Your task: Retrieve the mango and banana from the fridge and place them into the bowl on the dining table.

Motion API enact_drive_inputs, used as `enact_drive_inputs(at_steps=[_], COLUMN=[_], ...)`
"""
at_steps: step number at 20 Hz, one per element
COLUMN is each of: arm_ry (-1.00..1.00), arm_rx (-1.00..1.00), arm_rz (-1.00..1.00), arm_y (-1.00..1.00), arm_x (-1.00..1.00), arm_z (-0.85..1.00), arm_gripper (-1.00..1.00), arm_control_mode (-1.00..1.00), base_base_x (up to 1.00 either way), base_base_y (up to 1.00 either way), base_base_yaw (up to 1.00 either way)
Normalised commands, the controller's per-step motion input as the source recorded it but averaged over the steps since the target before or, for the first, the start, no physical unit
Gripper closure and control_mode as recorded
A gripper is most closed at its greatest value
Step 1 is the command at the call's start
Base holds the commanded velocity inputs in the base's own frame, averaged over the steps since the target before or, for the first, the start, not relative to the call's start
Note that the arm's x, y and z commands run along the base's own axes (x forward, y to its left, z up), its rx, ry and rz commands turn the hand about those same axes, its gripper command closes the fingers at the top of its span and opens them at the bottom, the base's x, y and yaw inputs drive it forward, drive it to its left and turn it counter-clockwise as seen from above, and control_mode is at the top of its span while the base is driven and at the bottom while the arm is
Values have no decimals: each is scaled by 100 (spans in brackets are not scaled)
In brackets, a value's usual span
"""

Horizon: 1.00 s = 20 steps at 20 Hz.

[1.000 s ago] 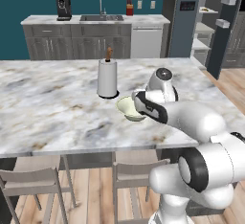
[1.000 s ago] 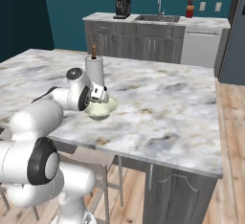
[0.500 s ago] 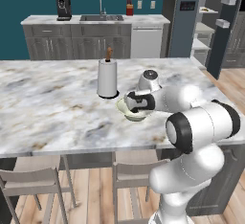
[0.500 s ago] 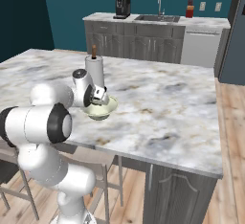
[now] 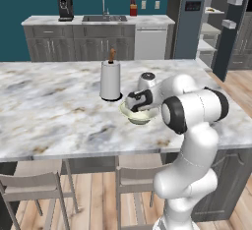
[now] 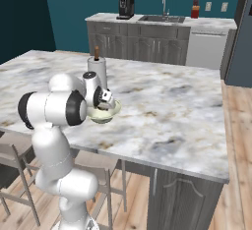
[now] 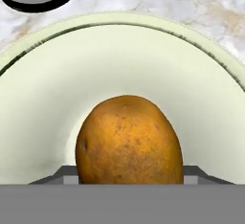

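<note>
The gripper (image 5: 132,101) holds the mango (image 7: 129,140) over the bowl (image 7: 43,117), not released; the banana is left to fetch.

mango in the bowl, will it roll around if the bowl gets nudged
Probably a little: the roundish orange-brown mango has no flat side. The pale cream-green shallow bowl curves upward around it, so it should settle back. Its matte, speckled skin looks unlikely to be slippery.

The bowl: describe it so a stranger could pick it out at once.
On the big marble dining table, look beside the upright white paper towel roll. The bowl sits there under the gripper, which is holding an orange-brown mango. It is low, round and pale cream-green, unlike the tall roll.
</note>
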Motion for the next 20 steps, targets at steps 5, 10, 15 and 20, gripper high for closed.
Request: enact_drive_inputs(at_steps=[5, 10, 15, 20], arm_ry=[5, 0, 0, 0], arm_rx=[0, 0, 0, 0], arm_rz=[0, 0, 0, 0], arm_y=[9, 15, 4, -1], arm_x=[29, 5, 9, 23], arm_z=[-31, -19, -20, -20], arm_gripper=[100, -100, -100, -100], arm_control_mode=[-100, -100, -100, -100], base_base_x=[0, 0, 0, 0], base_base_y=[0, 0, 0, 0], base_base_yaw=[0, 0, 0, 0])
